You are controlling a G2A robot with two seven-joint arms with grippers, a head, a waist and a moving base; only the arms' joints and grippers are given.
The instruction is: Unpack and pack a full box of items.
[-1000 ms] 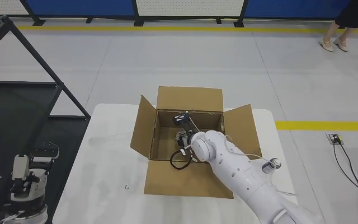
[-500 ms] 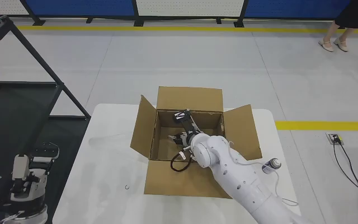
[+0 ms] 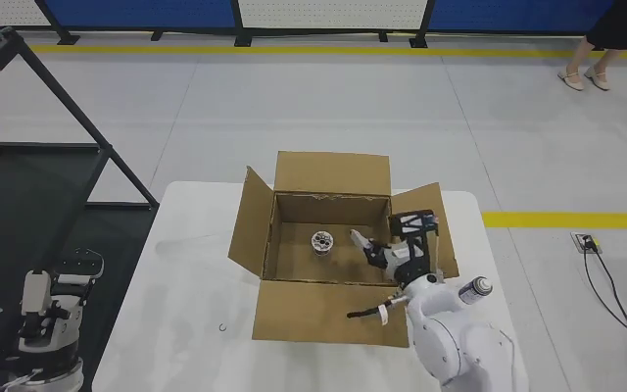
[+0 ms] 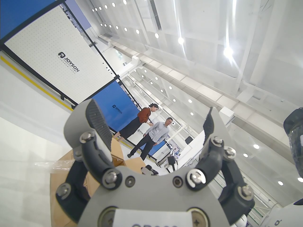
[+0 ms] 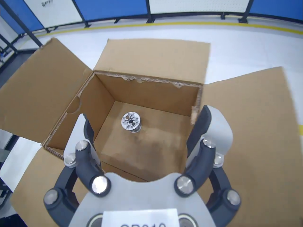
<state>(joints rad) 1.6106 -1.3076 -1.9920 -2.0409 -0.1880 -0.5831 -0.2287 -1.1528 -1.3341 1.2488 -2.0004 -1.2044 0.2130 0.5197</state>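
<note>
An open cardboard box [image 3: 331,172] stands on the white table [image 3: 186,294] with its flaps spread. On its floor lies a small round metal part [image 3: 321,240], seen also as a metal part [image 5: 130,121] in the right wrist view. My right gripper [image 3: 376,249] hangs over the box's near right corner, above the rim, and is open with nothing between its fingers. From its own camera the right gripper [image 5: 146,115] looks down into the box [image 5: 156,55]. My left gripper [image 4: 151,109] is open, holds nothing and points up at the ceiling, with cardboard [image 4: 116,148] well away from it.
A small bottle with a pale top [image 3: 477,287] stands on the table right of the box. A tiny ring-like item [image 3: 223,327] lies on the left part of the table. A black cable [image 3: 364,313] hangs from the arm over the front flap.
The right arm has pulled up and back out of the box toward its near right corner. The metal part on the box floor is now uncovered.
</note>
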